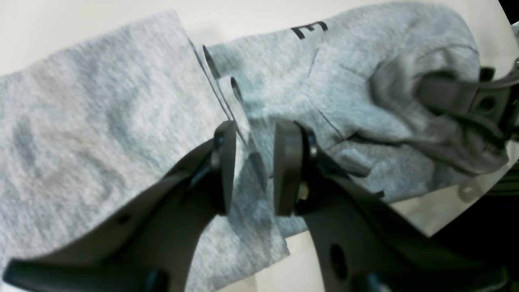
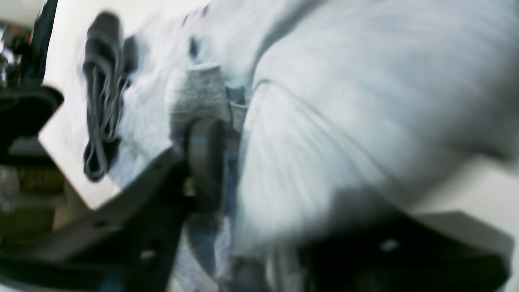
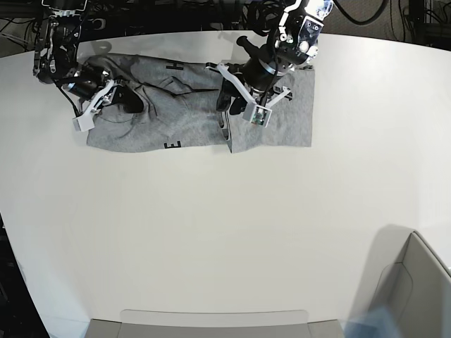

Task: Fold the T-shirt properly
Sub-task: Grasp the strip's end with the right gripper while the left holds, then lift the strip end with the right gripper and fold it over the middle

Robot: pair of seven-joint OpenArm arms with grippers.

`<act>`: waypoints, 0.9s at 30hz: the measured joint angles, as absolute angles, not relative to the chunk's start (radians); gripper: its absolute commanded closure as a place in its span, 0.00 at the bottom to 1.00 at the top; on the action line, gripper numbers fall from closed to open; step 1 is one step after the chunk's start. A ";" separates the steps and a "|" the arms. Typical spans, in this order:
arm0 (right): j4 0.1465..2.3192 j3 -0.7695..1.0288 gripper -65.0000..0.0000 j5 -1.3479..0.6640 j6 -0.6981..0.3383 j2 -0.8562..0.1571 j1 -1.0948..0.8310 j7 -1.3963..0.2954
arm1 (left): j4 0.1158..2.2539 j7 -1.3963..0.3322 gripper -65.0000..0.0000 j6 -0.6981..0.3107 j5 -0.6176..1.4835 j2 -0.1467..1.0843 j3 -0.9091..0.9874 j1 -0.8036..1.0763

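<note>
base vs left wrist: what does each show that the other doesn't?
Only base: the whole white table, both arms, and a grey bin at the lower right corner.
Only left wrist: the left tool close up, part open above the cloth, with nothing between its pads.
Both: the T-shirt with black lettering, and the right tool in the bunched end.

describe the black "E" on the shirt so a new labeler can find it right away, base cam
Start from the white table and go to its far edge, where the grey T-shirt lies spread between the two arms. Follow the shirt's near edge to just short of the plain folded panel on the camera's right: the E is printed there. The other visible letter, an H, sits at the far edge.
</note>
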State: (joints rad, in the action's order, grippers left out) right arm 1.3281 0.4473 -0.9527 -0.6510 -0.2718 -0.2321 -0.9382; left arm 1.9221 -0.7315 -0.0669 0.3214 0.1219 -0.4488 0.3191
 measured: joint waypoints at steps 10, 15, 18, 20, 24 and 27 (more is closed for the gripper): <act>1.328 0.465 1.00 -0.676 -0.661 -0.276 -0.116 -0.936 | 1.926 -0.731 0.76 -0.064 0.321 0.122 -0.449 0.338; 1.412 0.517 1.00 -0.359 -0.663 -0.276 -0.045 -0.953 | 1.948 -0.733 0.76 -0.063 0.321 0.122 -0.444 0.343; 1.542 0.500 1.00 -0.199 -0.661 -0.246 -0.044 -0.973 | 2.006 -0.731 0.76 -0.075 0.334 0.118 -0.391 0.380; 1.632 0.458 1.00 -0.117 -0.659 -0.222 -0.041 -0.977 | 2.019 -0.728 0.76 -0.067 0.332 0.119 -0.343 0.406; 1.778 0.326 1.00 0.111 -0.655 -0.144 -0.025 -0.964 | 2.014 -0.732 0.76 -0.059 0.321 0.122 -0.252 0.450; 1.839 0.191 1.00 0.310 -0.657 -0.089 -0.011 -0.965 | 2.014 -0.731 0.76 -0.061 0.322 0.121 -0.203 0.476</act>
State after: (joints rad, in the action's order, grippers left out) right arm 1.8385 0.1913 0.3096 -0.6575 -0.0895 -0.0113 -0.9653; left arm 2.0140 -0.7311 -0.0612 0.3222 0.1211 -0.2028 0.4763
